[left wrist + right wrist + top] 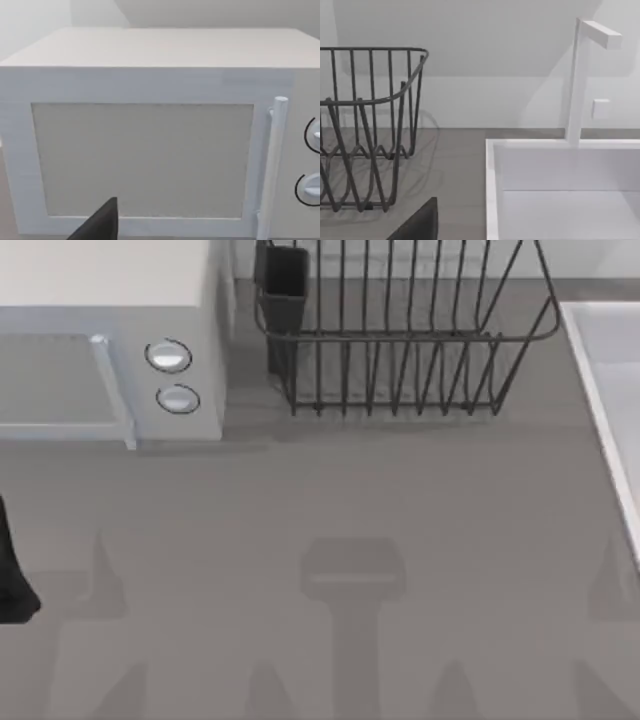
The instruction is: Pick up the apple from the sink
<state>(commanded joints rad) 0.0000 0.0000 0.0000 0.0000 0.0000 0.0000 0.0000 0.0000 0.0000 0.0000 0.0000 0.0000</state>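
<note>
My left tool [12,585] sits at the left edge of the tabletop [350,500], seen from above as a dark shape low beside the microwave [110,330]. How far its fingers stand apart I cannot tell. In my left wrist view a dark finger [100,225] pokes up in front of the microwave's pale door, with the upright handle [272,165] and two round knobs [312,135] off to one side.

The sink [610,390] lies along the right edge of the tabletop, a pale basin with a raised light rim. My right wrist view faces its back left corner and white inner wall, with a square-section tap [580,80] rising from the back rim. One dark finger [422,225] of my right tool shows there too; its opening I cannot tell either.

The black wire dish rack [400,330] stands between the microwave and the sink, at the back of the tabletop, with a dark cup-like holder [282,285] at its left end.
</note>
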